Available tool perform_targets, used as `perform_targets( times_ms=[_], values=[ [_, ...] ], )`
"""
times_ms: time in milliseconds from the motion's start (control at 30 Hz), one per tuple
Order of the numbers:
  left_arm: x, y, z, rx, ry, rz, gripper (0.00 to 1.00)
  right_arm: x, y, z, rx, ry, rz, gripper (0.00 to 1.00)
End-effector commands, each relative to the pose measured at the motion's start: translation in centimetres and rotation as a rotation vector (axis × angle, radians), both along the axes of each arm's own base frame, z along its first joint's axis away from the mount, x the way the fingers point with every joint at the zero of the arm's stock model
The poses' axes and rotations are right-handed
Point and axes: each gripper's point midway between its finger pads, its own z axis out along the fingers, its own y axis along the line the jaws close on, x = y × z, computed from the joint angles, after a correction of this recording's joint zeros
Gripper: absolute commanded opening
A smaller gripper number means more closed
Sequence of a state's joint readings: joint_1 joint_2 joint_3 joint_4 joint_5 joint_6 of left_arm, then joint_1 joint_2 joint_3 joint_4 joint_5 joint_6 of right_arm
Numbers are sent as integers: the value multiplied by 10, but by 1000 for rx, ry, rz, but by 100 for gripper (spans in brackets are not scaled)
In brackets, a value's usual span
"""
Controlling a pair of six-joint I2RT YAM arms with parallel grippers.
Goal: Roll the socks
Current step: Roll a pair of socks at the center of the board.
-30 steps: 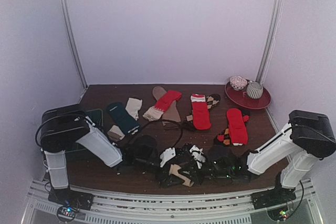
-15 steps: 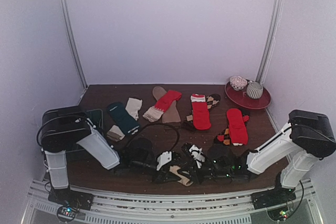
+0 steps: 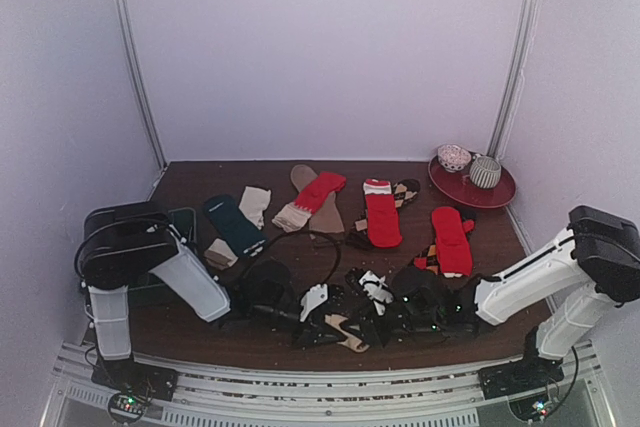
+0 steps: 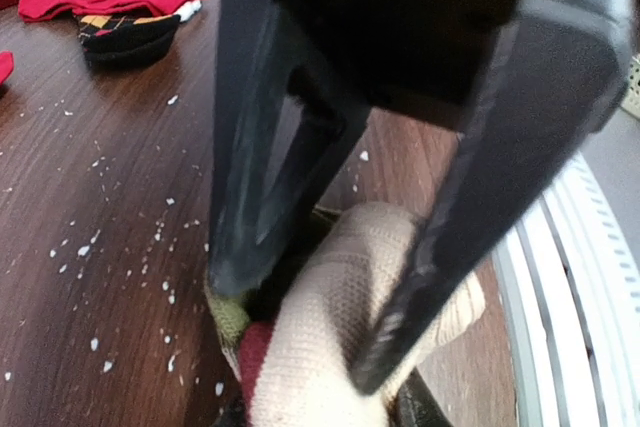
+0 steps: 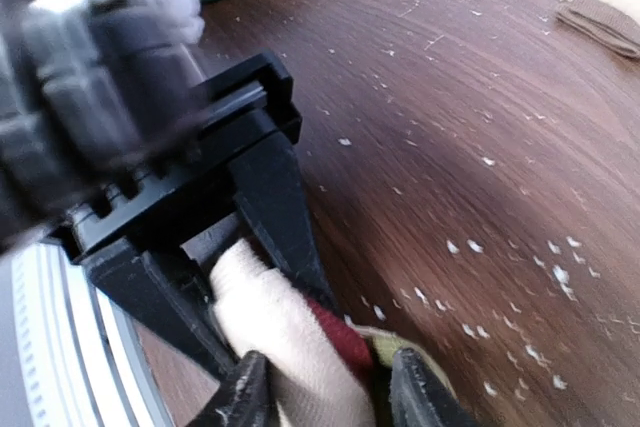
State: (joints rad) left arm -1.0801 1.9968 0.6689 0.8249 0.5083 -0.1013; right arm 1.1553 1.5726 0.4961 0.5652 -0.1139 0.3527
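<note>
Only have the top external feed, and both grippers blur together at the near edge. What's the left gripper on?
Observer: In the left wrist view, the left gripper straddles a cream sock bundle, jaws closed onto the knit.
Operator: Just cream?
Observer: No. Red and olive-green fabric shows at the bundle's lower edge.
Operator: Right gripper?
Observer: In the right wrist view, the right gripper has a fingertip on each side of the same bundle. I cannot tell whether it presses.
</note>
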Motion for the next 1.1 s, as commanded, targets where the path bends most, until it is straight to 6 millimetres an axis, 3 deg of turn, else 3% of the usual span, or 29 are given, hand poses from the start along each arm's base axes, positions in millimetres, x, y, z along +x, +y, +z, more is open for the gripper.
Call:
perform_targets(
  times_ms=[0,100,267,533,600,700,767,867,900,1067],
  values=[
    [-7,45,-84,326,186,136,0,-5,-42,-9,-147,10,-61,50],
    [-8,50,-88,347,208,153,0,-6,-45,0,-97,12,-87,53],
    [-9,50,-88,347,214,155,0,-19,-46,-14,-62,88,-85,56],
    [-8,48,-90,354,212,149,0,-23,-30,-25,-38,131,-90,58],
    [-9,49,-92,360,213,149,0,-25,-26,-30,-48,152,-83,54],
    [-9,51,-95,367,215,149,0,-29,-23,-39,-50,190,-87,39],
    [-9,51,-97,369,214,150,0,-31,-27,-45,-51,222,-106,28],
    [-7,50,-94,362,197,149,0,-35,-38,-54,-63,279,-149,21],
    [-5,49,-91,357,181,155,2,-37,-43,-57,-67,302,-164,21],
    [13,41,-58,298,46,178,48,-45,-76,-78,-55,449,-238,19]
  ],
)
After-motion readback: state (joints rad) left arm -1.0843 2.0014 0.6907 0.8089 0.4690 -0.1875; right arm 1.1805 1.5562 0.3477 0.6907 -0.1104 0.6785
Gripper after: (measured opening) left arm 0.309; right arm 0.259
